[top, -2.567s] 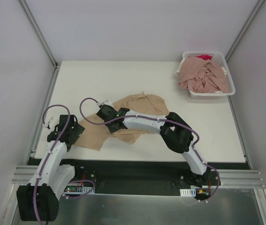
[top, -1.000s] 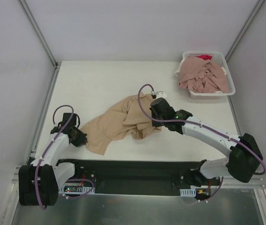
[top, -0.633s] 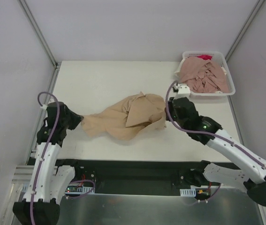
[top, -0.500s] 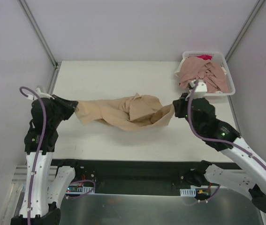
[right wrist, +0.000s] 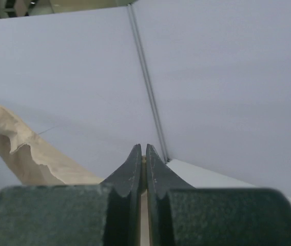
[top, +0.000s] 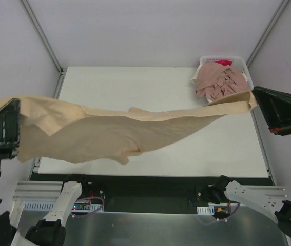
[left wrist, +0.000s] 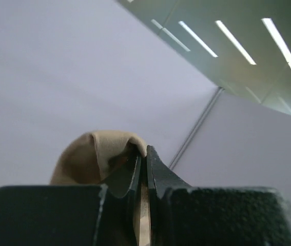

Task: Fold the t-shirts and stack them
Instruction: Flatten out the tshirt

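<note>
The tan t-shirt point(top: 109, 130) hangs stretched above the white worktop point(top: 135, 84), a soft thin sheet sagging in loose folds. My left claw point(left wrist: 141, 156) is clamped on a bunched corner beyond the worktop's left edge. My right claw point(right wrist: 141, 154) pinches the opposite corner over its right edge. Crumpled pink t-shirts point(top: 221, 82) fill the lattice basket point(top: 207, 59) at the worktop's far right corner.

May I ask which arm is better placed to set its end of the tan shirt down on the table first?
Right, probably. The right gripper pinches the tan shirt near the basket, seemingly above the table; the left gripper holds its end beyond the table's left edge.
</note>
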